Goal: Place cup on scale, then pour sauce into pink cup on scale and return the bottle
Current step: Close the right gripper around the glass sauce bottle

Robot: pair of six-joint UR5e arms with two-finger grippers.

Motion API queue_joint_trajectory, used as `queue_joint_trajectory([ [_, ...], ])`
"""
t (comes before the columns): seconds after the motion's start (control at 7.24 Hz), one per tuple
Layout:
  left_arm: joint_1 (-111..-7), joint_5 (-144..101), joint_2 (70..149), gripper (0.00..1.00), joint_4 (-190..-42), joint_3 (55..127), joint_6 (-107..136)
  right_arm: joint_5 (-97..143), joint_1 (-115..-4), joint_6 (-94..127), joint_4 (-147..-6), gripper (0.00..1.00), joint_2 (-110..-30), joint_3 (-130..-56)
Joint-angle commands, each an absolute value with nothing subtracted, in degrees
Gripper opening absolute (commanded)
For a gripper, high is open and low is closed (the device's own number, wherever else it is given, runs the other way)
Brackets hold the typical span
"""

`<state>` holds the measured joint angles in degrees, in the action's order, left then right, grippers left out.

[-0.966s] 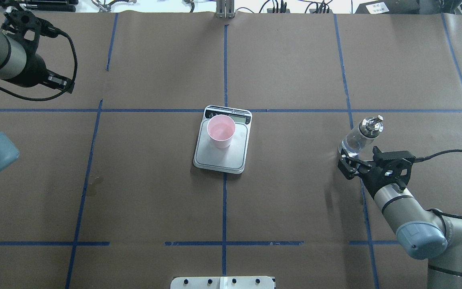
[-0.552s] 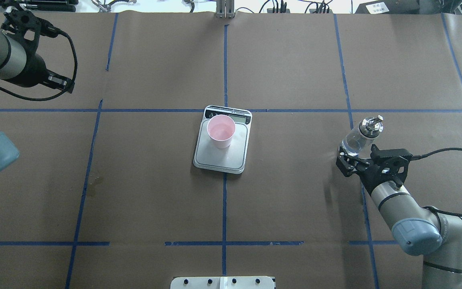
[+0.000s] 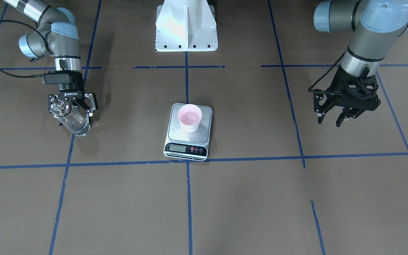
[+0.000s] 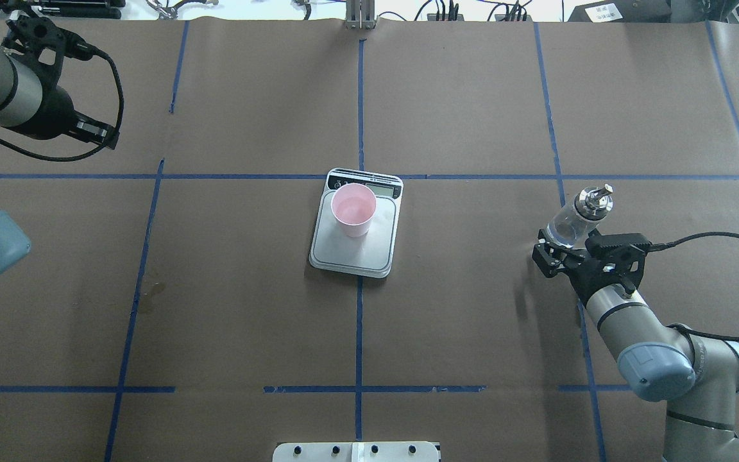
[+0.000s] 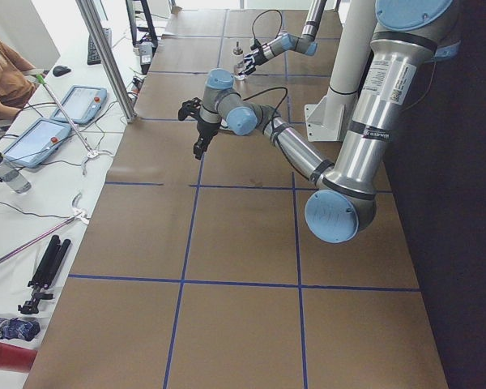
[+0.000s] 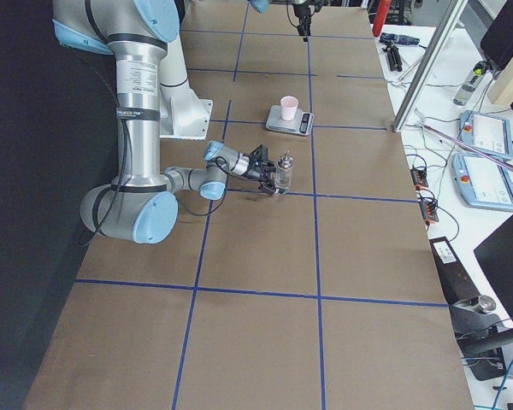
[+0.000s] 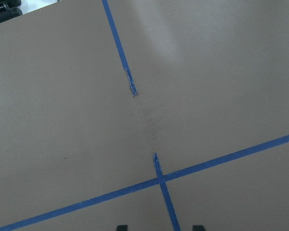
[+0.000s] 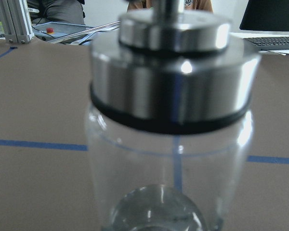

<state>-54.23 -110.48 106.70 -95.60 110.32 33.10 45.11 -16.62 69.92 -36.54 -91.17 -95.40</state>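
Note:
The pale pink cup [image 3: 190, 118] stands upright on the silver scale [image 3: 186, 147] at the table's middle, and it also shows in the overhead view [image 4: 353, 208] on the scale [image 4: 356, 256]. The clear glass bottle [image 3: 71, 120] with a metal spout cap stands on the table at my right [image 4: 575, 221]. It fills the right wrist view [image 8: 173, 144]. My right gripper [image 3: 72, 115] is open, its fingers wide apart on either side of the bottle's lower part [image 4: 562, 250]. My left gripper [image 3: 331, 122] is open and empty, held above the table far to the left [image 4: 97, 133].
The white robot base [image 3: 186, 28] stands at the near edge. Blue tape lines divide the brown paper table cover. A faint stain [image 4: 151, 295] marks the paper at left. Tablets and cables lie on the side desk [image 6: 487, 137].
My right gripper and arm have shifted slightly left at the bottle's base. The bottle, the cup and the scale have not moved. The left arm is nearly still.

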Motion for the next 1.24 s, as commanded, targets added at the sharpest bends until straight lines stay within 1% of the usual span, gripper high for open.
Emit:
queue_joint_trajectory([
  [0.0,-54.23,-110.39,106.7,0.55,-95.54,110.39,33.05,44.65,-16.79,69.96,-36.04,0.99,-90.97,-94.66],
  [0.28,-54.23,-110.39,106.7,0.55,-95.54,110.39,33.13,42.73,-16.79,69.79,-36.04,0.99,-88.51,-93.61],
  [0.97,-54.23,-110.39,106.7,0.55,-95.45,110.48,33.13,40.79,-16.79,69.96,-35.42,0.96,-88.59,-92.72],
  [1.1,-54.23,-110.39,106.7,0.55,-95.45,110.48,33.13,40.26,-16.79,70.05,-35.33,0.85,-88.51,-92.46],
])
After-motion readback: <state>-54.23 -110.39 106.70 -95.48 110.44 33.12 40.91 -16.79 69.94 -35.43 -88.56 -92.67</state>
